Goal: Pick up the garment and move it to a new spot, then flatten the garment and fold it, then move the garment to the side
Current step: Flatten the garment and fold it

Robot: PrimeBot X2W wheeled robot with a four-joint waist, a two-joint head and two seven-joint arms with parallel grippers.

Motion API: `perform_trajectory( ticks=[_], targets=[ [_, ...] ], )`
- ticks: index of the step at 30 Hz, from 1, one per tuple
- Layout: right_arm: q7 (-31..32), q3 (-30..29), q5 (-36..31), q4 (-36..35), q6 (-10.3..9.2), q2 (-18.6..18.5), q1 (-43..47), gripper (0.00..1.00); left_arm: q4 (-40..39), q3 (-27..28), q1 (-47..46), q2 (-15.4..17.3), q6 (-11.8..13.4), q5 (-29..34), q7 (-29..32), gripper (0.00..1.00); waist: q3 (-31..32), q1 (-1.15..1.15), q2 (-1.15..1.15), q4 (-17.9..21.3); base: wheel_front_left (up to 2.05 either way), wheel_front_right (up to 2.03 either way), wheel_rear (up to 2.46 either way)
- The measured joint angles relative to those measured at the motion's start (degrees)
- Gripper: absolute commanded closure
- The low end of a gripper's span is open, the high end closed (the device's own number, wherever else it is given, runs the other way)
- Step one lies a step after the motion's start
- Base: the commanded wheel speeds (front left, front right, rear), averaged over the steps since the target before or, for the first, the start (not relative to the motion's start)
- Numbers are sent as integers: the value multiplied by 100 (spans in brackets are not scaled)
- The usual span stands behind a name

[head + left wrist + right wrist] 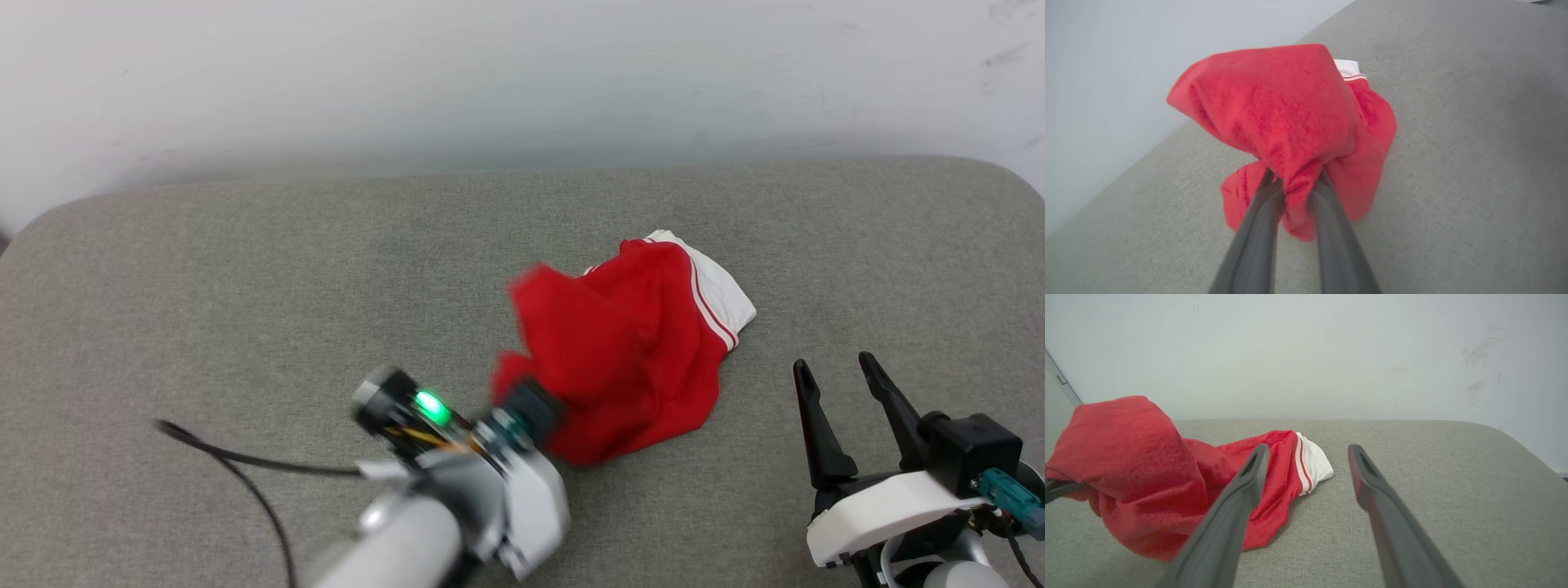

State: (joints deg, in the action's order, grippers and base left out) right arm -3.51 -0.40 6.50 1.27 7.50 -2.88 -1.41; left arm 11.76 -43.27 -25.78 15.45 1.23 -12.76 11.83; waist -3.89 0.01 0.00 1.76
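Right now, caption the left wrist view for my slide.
Left gripper pinches a bunched fold of the red jersey, one end raised above the grey upholstered surface.

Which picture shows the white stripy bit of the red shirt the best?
The head view: the white striped trim lies open from above, at the far right edge of the garment. The right wrist view shows it low and side-on; the left wrist view catches a sliver behind raised red fabric.

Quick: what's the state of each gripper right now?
Left gripper: shut on garment.
Right gripper: open, holding nothing.
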Motion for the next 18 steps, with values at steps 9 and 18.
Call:
perform_trajectory(
  ticks=[9,18],
  targets=[
    [40,-7,-2,-76,0,0,13,0,410,-1502,614,-300,-738,57,274,100,-40,0,0,9,0,0,0],
    [53,-90,-10,-105,0,0,20,0,782,-1782,595,-356,-798,-392,-86,0,-18,0,0,-75,0,0,0]
  ],
)
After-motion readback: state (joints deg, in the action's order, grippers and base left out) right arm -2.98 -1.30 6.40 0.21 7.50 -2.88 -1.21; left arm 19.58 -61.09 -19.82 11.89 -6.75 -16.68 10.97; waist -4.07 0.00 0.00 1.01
